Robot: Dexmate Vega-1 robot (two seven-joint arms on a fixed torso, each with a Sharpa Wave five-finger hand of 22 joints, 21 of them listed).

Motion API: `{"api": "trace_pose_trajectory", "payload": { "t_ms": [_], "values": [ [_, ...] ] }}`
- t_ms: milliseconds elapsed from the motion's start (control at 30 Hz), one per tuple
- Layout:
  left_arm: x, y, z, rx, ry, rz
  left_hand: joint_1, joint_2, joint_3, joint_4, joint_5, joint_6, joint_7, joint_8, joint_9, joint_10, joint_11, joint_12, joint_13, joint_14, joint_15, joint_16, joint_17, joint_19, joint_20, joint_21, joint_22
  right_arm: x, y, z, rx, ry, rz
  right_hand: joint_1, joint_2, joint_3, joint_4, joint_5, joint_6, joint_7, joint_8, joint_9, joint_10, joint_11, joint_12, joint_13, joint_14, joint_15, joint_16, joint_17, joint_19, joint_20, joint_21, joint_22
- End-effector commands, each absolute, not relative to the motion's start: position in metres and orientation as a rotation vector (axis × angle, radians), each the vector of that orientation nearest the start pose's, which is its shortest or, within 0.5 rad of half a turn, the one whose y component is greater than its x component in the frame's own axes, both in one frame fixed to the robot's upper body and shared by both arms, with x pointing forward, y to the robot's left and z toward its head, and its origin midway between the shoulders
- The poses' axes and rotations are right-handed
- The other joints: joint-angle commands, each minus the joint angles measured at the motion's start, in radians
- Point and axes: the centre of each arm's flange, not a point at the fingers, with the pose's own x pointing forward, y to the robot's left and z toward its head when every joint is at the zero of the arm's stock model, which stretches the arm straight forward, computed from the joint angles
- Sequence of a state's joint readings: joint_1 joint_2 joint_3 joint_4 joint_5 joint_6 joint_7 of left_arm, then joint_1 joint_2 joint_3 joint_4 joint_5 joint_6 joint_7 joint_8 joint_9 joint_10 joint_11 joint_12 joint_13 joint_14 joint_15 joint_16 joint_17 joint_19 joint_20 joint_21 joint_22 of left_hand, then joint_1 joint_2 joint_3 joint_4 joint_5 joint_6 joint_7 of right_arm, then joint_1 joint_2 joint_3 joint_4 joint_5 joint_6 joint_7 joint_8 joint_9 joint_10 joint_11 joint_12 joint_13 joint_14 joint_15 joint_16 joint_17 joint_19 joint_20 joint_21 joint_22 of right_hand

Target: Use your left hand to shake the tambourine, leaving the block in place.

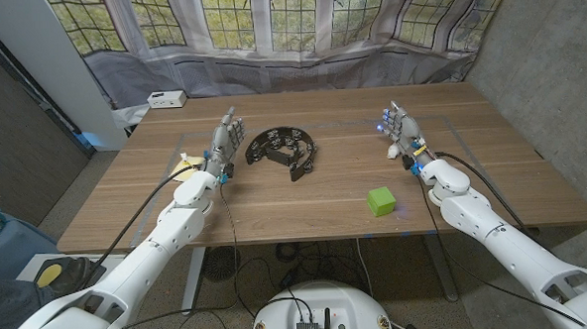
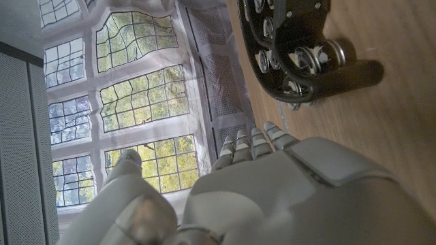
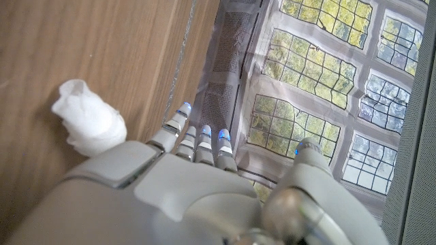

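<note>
Left hand: fingers straight, close together, holding nothing, just beside the black crescent tambourine with metal jingles on the wooden table. Right hand: fingers likewise extended, empty. Green cube block lies near the right forearm.

black tambourine, green block, brown wooden table

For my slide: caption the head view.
Open left hand beside black half-moon tambourine; green cube block untouched on wooden table.
</note>
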State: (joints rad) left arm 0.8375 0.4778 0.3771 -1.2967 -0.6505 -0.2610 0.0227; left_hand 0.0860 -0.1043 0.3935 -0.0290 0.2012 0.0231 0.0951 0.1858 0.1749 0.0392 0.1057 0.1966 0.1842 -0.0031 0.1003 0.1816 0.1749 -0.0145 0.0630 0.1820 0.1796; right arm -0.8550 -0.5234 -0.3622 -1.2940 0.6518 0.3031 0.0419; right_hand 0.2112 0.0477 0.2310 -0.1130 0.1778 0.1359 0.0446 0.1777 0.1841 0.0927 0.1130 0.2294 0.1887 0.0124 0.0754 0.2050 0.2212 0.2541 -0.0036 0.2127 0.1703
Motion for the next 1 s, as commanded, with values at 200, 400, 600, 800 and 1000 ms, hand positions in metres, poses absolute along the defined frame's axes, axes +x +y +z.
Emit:
{"api": "trace_pose_trajectory", "payload": {
  "t_ms": [200,400,600,800,1000],
  "values": [
    [0.655,0.274,-0.038,-0.106,-0.549,-0.103,0.007,0.004,0.008,-0.002,0.005,0.035,0.008,0.015,0.002,0.029,-0.001,0.016,0.004,0.021,0.006,0.011,0.004,0.002,0.023,0.013,0.001,0.642,-0.308,-0.044,0.013,-0.593,0.190,0.007,0.001,0.008,-0.001,0.004,0.008,-0.004,0.007,0.002,-0.004,0.011,0.004,0.005,-0.003,0.010,0.005,0.002,0.005,0.005,0.002,0.003],
    [0.643,0.276,-0.032,-0.099,-0.599,-0.075,0.021,0.019,0.015,-0.008,0.003,0.062,0.008,0.021,0.002,0.056,-0.002,0.025,0.005,0.041,0.003,0.016,0.004,0.010,0.027,0.017,0.001,0.639,-0.310,-0.045,0.012,-0.599,0.185,0.008,0.003,0.009,-0.002,0.004,0.008,-0.005,0.008,0.002,-0.003,0.011,0.003,0.005,-0.002,0.011,0.005,0.001,0.005,0.005,0.000,0.003],
    [0.636,0.278,-0.025,-0.061,-0.656,-0.086,0.048,0.042,0.029,-0.023,-0.003,0.100,0.000,0.025,0.002,0.093,-0.011,0.034,0.006,0.079,0.000,0.023,0.003,0.037,0.027,0.025,0.001,0.637,-0.309,-0.044,0.011,-0.608,0.185,0.010,0.003,0.009,-0.003,0.004,0.009,-0.005,0.009,0.002,-0.002,0.011,0.003,0.005,-0.002,0.011,0.004,0.001,0.006,0.005,-0.001,0.003],
    [0.637,0.282,-0.022,-0.052,-0.703,-0.094,0.075,0.058,0.041,-0.040,-0.010,0.128,-0.003,0.027,0.002,0.128,-0.016,0.043,0.006,0.109,-0.002,0.025,0.003,0.073,0.027,0.035,0.001,0.633,-0.309,-0.044,0.003,-0.618,0.179,0.010,0.003,0.009,-0.004,0.004,0.008,-0.005,0.009,0.002,0.000,0.010,0.003,0.005,0.000,0.010,0.005,0.001,0.006,0.005,-0.002,0.003],
    [0.636,0.283,-0.019,-0.039,-0.721,-0.103,0.098,0.070,0.051,-0.056,-0.016,0.158,0.003,0.030,0.003,0.149,-0.014,0.045,0.007,0.143,-0.010,0.030,0.002,0.101,0.028,0.041,0.001,0.629,-0.308,-0.047,0.007,-0.617,0.170,0.011,0.004,0.009,-0.004,0.004,0.008,-0.004,0.009,0.002,0.000,0.011,0.002,0.005,0.001,0.008,0.005,0.000,0.008,0.003,-0.002,0.003]
  ]
}}
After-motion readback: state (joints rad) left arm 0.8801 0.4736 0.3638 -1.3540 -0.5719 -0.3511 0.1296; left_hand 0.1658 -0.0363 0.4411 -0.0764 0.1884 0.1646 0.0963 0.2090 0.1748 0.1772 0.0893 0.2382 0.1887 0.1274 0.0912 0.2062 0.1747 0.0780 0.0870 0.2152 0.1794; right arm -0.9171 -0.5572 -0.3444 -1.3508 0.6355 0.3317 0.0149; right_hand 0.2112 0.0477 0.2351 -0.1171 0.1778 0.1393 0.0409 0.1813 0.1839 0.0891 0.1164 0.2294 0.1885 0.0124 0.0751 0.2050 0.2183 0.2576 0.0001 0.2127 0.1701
